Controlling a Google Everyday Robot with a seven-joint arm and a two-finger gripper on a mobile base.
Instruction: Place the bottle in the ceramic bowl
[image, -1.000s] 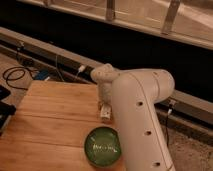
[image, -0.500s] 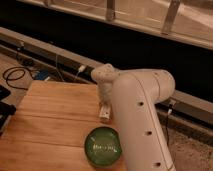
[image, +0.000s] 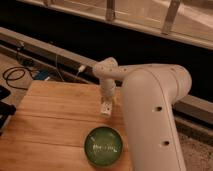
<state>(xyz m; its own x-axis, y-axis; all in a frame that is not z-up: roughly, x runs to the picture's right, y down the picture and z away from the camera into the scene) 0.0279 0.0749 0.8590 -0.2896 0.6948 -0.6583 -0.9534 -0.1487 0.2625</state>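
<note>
The green glazed ceramic bowl (image: 103, 146) sits on the wooden table (image: 50, 120) near its front right edge, and its inside holds only reflections. My gripper (image: 105, 107) hangs from the white arm (image: 150, 110) and points down at the table just behind the bowl, less than half a bowl-width from its rim. A small whitish shape with dark marks sits at the gripper's tip. I cannot tell whether it is the bottle or part of the gripper. No separate bottle shows anywhere on the table.
Black cables (image: 17, 75) and a blue item (image: 42, 76) lie on the floor behind the table's left corner. A dark ledge and railing run along the back. A dark object (image: 4, 107) stands at the table's left edge.
</note>
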